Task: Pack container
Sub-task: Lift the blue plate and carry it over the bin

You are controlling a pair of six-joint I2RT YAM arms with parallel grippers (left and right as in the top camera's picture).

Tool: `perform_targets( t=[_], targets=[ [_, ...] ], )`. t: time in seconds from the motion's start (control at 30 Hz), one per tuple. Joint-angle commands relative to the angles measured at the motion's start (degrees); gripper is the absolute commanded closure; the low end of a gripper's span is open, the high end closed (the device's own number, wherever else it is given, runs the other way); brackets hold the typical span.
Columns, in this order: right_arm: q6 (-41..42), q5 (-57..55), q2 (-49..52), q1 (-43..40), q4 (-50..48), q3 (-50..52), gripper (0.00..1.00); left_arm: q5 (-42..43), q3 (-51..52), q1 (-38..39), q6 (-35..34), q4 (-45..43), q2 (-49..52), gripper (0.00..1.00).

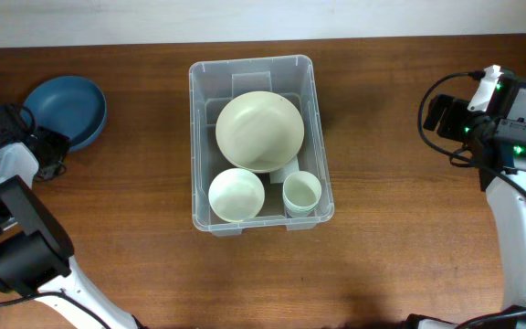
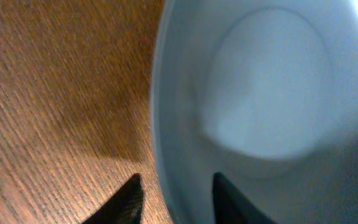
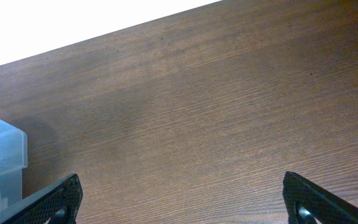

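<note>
Left of the large clear rectangular plastic container (image 1: 193,137), which sits mid-counter (image 1: 409,228), the left gripper (image 2: 174,198) straddles the rim of the round dark-blue bowl (image 2: 272,93). Its jaws stand apart, the outer one just shy of the wall, with no pinch visible yet. A good grasp, I judge, wants the rim seated deep between them, then a level carry. Right of the container, the right gripper (image 3: 182,196) holds its jaws wide apart over bare wood, empty. Count: one container holding three vessels, namely one large cream bowl (image 1: 259,131), one smaller white bowl (image 1: 236,195) and one small pale cup (image 1: 301,193), plus one blue bowl outside.
</note>
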State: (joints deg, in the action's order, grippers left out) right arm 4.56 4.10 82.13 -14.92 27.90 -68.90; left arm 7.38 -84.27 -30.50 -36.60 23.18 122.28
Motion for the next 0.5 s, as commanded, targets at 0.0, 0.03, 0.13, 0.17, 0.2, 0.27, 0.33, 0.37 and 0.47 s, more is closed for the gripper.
perform_targets(
  t=[0.0, 0.03, 0.13, 0.17, 0.2, 0.27, 0.33, 0.37, 0.47],
  targets=[
    [0.42, -0.09, -0.66, -0.22, -0.17, -0.66, 0.01, 0.57, -0.11, -0.04, -0.04, -0.04, 0.35, 0.72],
    [0.42, -0.09, -0.66, -0.22, -0.15, -0.66, 0.01, 0.57, -0.11, -0.04, -0.07, -0.07, 0.33, 0.76],
    [0.42, -0.09, -0.66, -0.22, -0.15, -0.66, 0.01, 0.57, -0.24, -0.04, -0.04, -0.11, 0.28, 0.92],
    [0.42, -0.09, -0.66, -0.22, -0.17, -0.66, 0.01, 0.55, -0.33, -0.04, -0.04, -0.13, 0.28, 0.95],
    [0.42, -0.09, -0.66, -0.22, -0.15, -0.66, 0.01, 0.57, -0.52, -0.04, -0.04, -0.11, 0.28, 0.96],
    [0.42, -0.09, -0.66, -0.22, -0.17, -0.66, 0.01, 0.59, -1.22, -0.04, -0.04, 0.00, 0.22, 0.97],
    [0.42, -0.09, -0.66, -0.20, -0.15, -0.66, 0.01, 0.59, -1.97, -0.04, -0.02, 0.15, -0.20, 0.99],
    [0.42, -0.09, -0.66, -0.20, -0.15, -0.66, 0.01, 0.59, -2.54, -0.04, 0.00, 0.39, -0.61, 0.99],
    [0.42, -0.09, -0.66, -0.22, -0.17, -0.66, 0.01, 0.59, -4.39, -0.04, 0.20, 1.49, -2.29, 0.99]
  ],
)
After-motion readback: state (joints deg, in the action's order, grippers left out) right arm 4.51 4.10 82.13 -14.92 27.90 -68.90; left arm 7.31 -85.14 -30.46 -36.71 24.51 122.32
